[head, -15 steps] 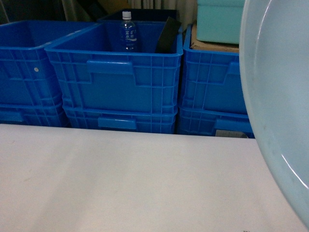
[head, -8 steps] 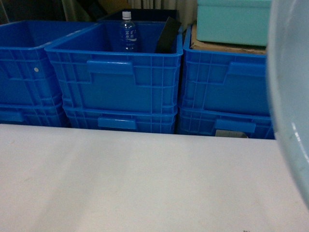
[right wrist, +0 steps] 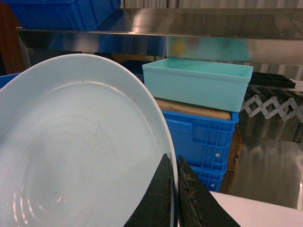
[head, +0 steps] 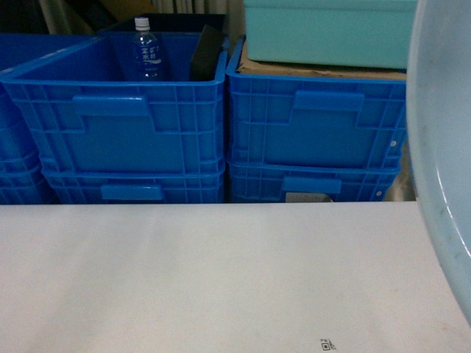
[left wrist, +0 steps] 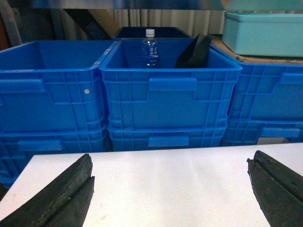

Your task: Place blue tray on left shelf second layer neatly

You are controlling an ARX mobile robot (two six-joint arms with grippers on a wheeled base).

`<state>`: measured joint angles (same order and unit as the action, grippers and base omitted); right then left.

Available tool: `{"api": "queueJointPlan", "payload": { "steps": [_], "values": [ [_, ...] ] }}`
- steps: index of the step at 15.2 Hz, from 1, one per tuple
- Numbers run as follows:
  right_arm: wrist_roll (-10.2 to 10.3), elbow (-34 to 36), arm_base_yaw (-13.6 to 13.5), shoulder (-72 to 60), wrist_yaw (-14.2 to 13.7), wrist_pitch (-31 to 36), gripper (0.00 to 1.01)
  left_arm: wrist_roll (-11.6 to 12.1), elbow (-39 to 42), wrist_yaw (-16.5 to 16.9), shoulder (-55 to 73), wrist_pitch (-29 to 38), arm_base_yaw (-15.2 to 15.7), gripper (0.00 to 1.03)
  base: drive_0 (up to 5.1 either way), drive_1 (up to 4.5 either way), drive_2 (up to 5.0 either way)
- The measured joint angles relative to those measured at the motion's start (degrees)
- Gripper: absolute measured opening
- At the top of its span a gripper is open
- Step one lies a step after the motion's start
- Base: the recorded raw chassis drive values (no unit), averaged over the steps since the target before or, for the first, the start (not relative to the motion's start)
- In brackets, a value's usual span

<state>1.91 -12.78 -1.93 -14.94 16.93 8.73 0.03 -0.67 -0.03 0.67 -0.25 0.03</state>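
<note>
Above the table [head: 184, 279], your right gripper [right wrist: 173, 198] pinches the blue tray [right wrist: 75, 151] by its rim; left gripper [left wrist: 170, 189] hangs released. Carrying step: next, turn toward the shelf.

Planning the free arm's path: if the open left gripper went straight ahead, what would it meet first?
Probably the front wall of the dark-blue ribbed plastic crate holding a clear water bottle, past the white tabletop; depth is unclear.

Stacked dark-blue crates [head: 132, 140] stand in a row just behind a white bench [head: 206, 279]. A water bottle [head: 146, 49] stands upright in the middle top crate beside a tilted black object [head: 206, 53]. A teal bin [head: 324, 33] sits on cardboard [head: 316, 70] over the right crate stack.
</note>
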Motion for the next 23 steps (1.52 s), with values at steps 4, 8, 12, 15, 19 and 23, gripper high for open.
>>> {"api": "queueJointPlan", "payload": {
  "steps": [4, 8, 12, 15, 19, 23],
  "values": [
    [0.0, 0.0, 0.0, 0.0, 0.0, 0.0, 0.02, 0.0, 0.0, 0.0, 0.0, 0.0, 0.0, 0.98, -1.5, -1.53, -1.5],
    [0.0, 0.0, 0.0, 0.0, 0.0, 0.0, 0.02, 0.0, 0.0, 0.0, 0.0, 0.0, 0.0, 0.98, -1.5, -1.47, -1.5],
    [0.0, 0.0, 0.0, 0.0, 0.0, 0.0, 0.02, 0.0, 0.0, 0.0, 0.0, 0.0, 0.0, 0.98, -1.5, -1.45, -1.5],
    [0.0, 0.0, 0.0, 0.0, 0.0, 0.0, 0.02, 0.0, 0.0, 0.0, 0.0, 0.0, 0.0, 0.98, -1.5, -1.45, -1.5],
    [0.0, 0.0, 0.0, 0.0, 0.0, 0.0, 0.02, 0.0, 0.0, 0.0, 0.0, 0.0, 0.0, 0.98, -1.5, -1.47, -1.5],
    [0.0, 0.0, 0.0, 0.0, 0.0, 0.0, 0.02, 0.0, 0.0, 0.0, 0.0, 0.0, 0.0, 0.98, -1.6, -1.64, -1.6]
  ]
}}
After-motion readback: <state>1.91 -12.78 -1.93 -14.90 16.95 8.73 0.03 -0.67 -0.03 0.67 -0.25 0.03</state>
